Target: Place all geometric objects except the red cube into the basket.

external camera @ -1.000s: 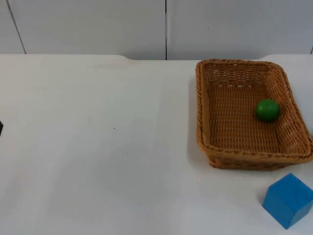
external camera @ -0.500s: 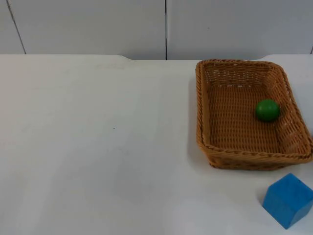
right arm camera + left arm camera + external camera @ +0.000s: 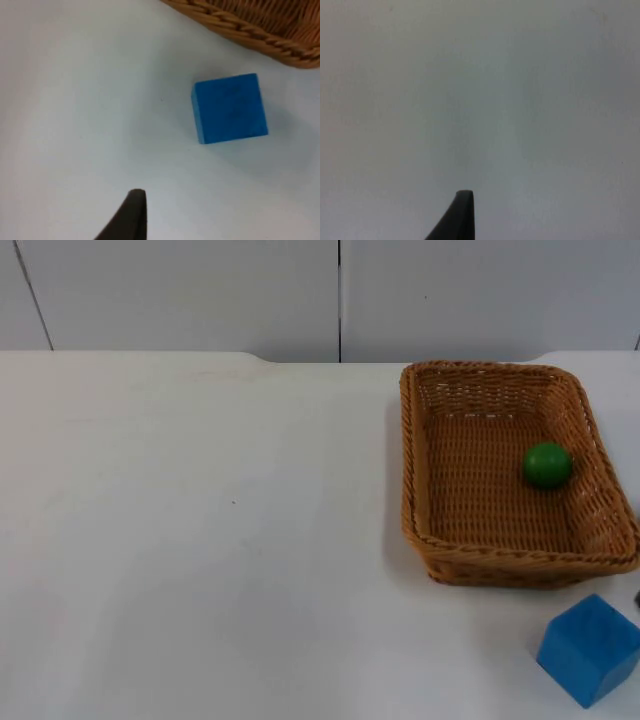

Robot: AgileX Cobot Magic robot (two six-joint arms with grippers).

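Since earlier, nothing shifted — blue cube point(image 3: 588, 649) beside basket point(image 3: 412, 490); grippers' state unclear.

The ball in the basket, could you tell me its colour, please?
Green; the ball shows best in the top view.

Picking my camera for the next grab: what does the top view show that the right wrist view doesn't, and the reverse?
Top view alone: the green ball lying inside the basket, and the grey partition wall. Right wrist view alone: the right tool's black fingertip, over bare table short of the cube. Both: the blue cube on the white table just outside the basket's rim.
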